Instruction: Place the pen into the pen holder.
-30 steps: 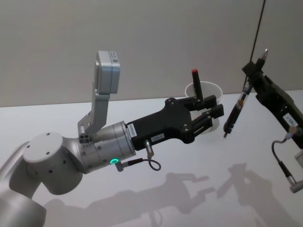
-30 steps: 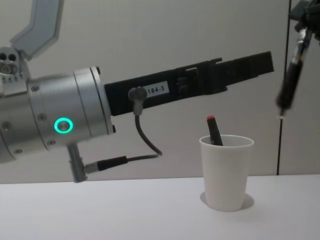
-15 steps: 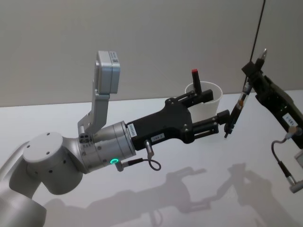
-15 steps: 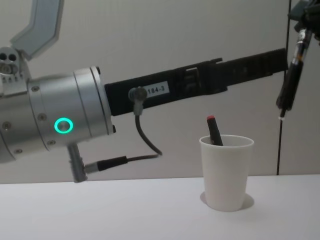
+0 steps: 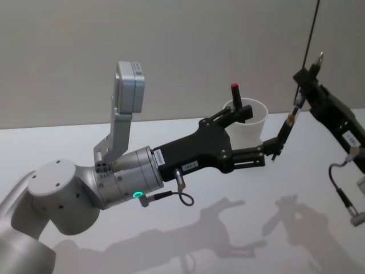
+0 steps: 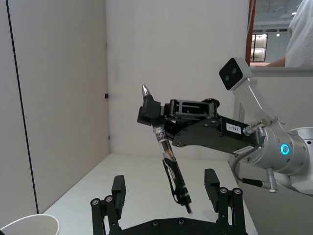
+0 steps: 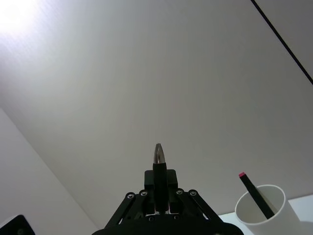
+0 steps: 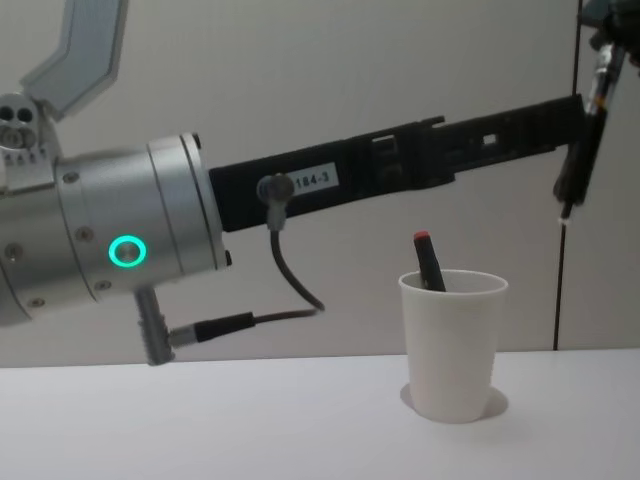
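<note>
Gripping pen [image 5: 287, 127]: R gripper [image 5: 300, 85] | L gripper [image 5: 259, 136] open | label "184-3"

You are looking at a plain white pen holder [image 8: 454, 345], with no print on it, standing on a white worktop [image 8: 250, 420]. Inside it a black pen [image 8: 430, 265] is showing a red cap at its 12 o'clock end. The left gripper [image 5: 256, 140] is showing matte black, with a small white label carrying dark digits, and its silver-grey wrist is glowing with a green ring light [image 8: 127, 251]. The right gripper [image 5: 302, 85] is showing black too. The pen [image 6: 168, 166] in its jaws is showing a black barrel, a clear printed section and a silver tip. The wall [image 5: 171, 45] behind is showing pale grey-beige, crossed by one thin black line.
</note>
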Tool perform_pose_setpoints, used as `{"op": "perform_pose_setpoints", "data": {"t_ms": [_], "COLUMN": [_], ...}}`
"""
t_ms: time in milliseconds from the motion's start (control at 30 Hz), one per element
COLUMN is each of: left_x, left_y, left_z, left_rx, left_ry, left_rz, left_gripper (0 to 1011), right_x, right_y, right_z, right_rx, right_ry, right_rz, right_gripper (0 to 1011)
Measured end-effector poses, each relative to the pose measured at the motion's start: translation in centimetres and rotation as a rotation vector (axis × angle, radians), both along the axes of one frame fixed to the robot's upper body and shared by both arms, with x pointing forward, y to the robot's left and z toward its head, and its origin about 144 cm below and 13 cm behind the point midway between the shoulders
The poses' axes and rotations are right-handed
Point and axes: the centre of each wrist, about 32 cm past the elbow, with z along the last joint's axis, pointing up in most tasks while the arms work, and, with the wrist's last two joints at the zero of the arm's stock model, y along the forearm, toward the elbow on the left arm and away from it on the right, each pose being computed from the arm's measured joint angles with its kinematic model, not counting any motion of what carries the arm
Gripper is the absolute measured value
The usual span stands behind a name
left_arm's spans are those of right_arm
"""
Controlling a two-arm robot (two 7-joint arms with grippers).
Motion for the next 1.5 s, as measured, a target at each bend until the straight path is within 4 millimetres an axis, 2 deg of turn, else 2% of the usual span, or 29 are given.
{"op": "perform_pose_setpoints", "data": {"t_ms": [333, 867, 1500], "left_x": [0.0, 0.0, 0.0], "left_y": [0.0, 0.0, 0.0], "left_z": [0.0, 0.0, 0.0], "left_rx": [0.000, 0.000, 0.000], "left_ry": [0.000, 0.000, 0.000], "left_rz": [0.000, 0.000, 0.000], "left_gripper": [1001, 1001, 1001], "right_x": [2.0, 6.8, 12.4], "right_y": [-1.0, -2.8, -1.8], "right_z": [0.7, 1.9, 1.5], "right_rx": [-0.036, -0.181, -0.365], "right_ry": [-0.062, -0.188, -0.278], "right_rz": [-0.011, -0.038, -0.041], "right_gripper": [145, 145, 145]}}
